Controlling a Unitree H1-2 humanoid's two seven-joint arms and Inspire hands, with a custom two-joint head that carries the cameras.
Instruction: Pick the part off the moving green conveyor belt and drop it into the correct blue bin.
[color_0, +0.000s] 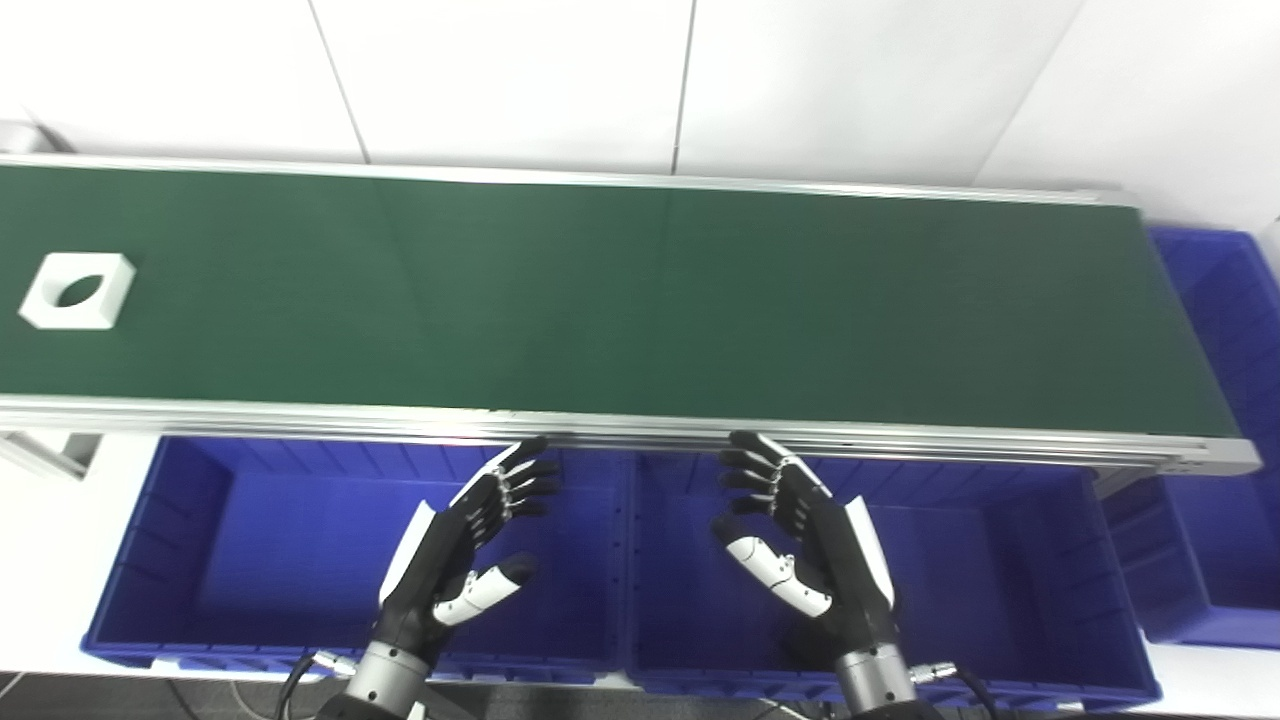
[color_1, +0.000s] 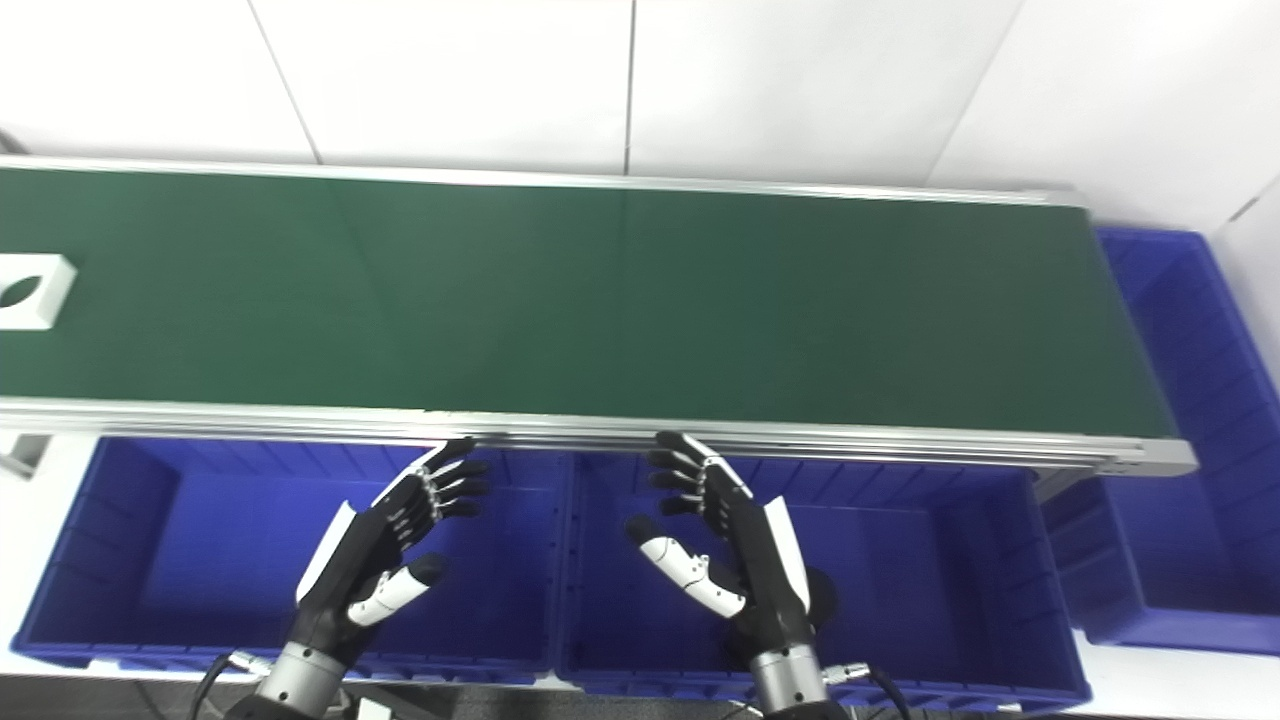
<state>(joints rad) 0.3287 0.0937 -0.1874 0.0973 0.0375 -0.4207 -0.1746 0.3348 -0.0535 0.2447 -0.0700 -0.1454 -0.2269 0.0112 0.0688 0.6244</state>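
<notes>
The scene is viewed steeply downward from two head cameras set side by side, facing twelve o'clock across the conveyor belt (color_0: 640, 300) toward the wall (color_0: 640, 80). Nearly everything is shared; the right eye view is shifted toward three o'clock.

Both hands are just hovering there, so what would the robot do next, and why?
Probably wait, then reach the left hand forward over the belt. The white part lies at the belt's far left end, well away from both open hands; the right hand is farther off.
</notes>
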